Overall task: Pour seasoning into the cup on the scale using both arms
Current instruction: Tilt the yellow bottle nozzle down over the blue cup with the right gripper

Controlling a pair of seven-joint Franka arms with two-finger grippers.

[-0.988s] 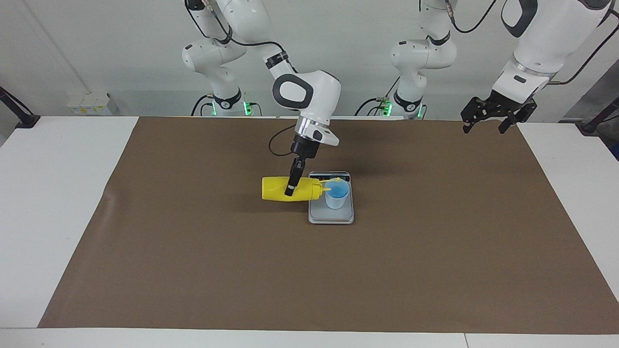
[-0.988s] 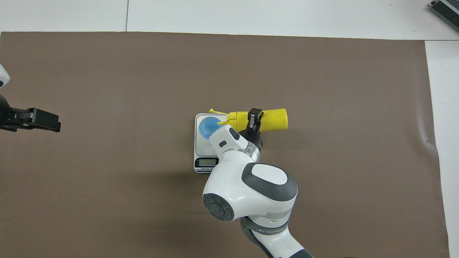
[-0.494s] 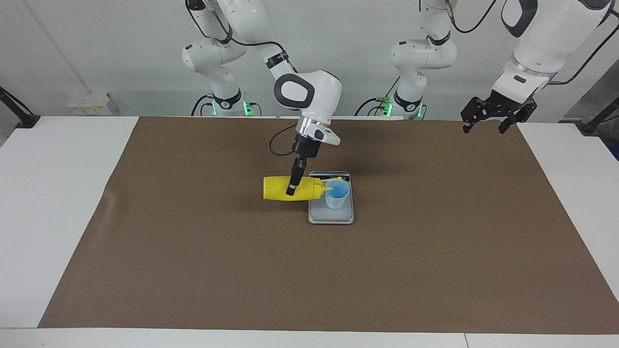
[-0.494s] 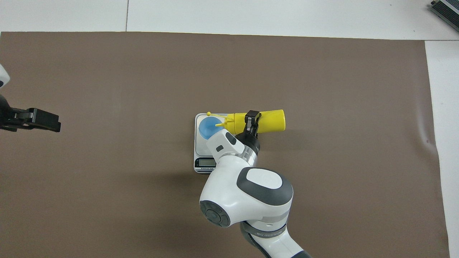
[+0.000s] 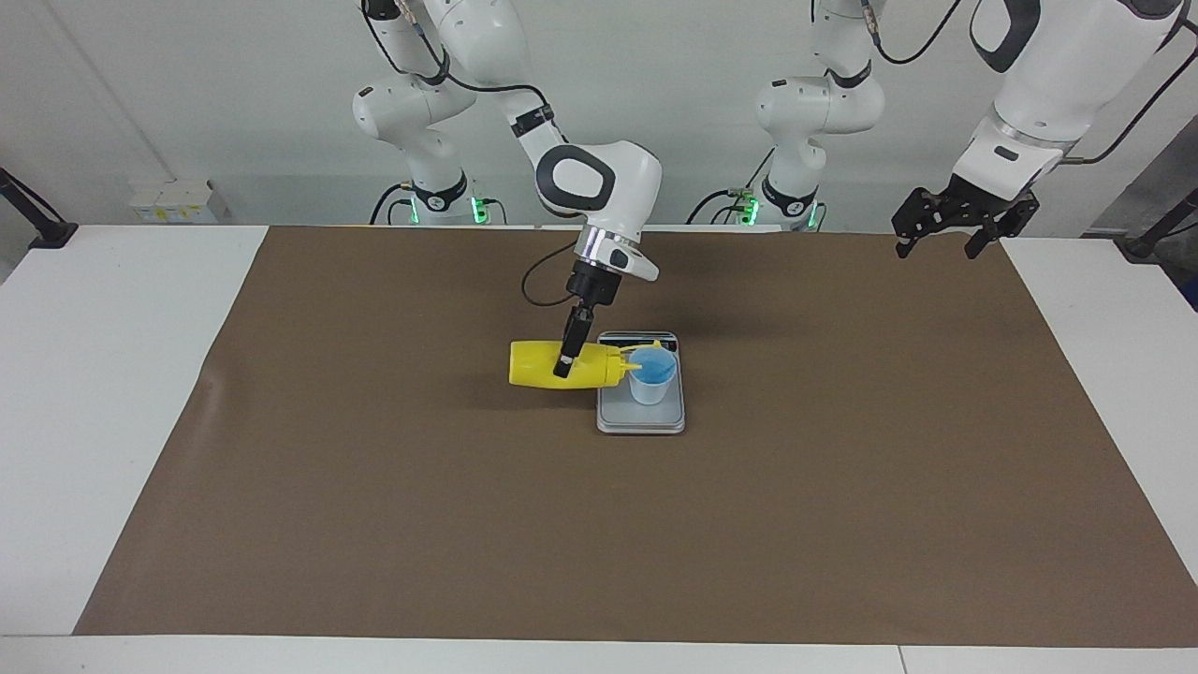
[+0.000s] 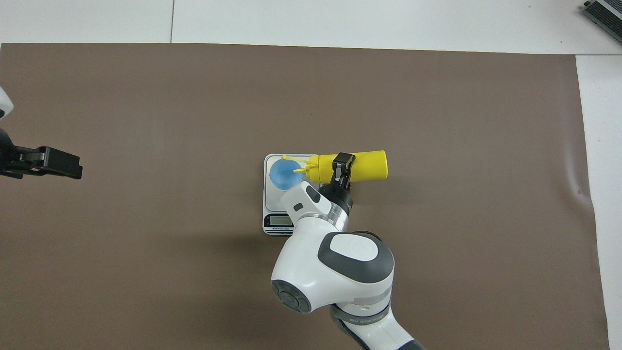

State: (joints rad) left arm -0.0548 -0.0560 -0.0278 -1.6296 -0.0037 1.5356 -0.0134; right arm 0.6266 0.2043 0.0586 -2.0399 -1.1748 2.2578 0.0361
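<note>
Pouring is underway — the right gripper (image 5: pixel 562 367) clamps the tipped seasoning (image 5: pixel 547 365), nozzle over the cup (image 5: pixel 651 378) on the scale (image 5: pixel 640 419) mid-table, the left gripper (image 5: pixel 939 239) waits open — next, probably righting it.

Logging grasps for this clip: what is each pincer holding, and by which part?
The right pincer grips the yellow bottle around mid-body, nozzle over the blue cup. The left pincer holds nothing.

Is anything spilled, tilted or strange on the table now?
No spill shows. The bottle is on its side only because the right tool holds it, nozzle over the cup, which stands upright on the scale.
</note>
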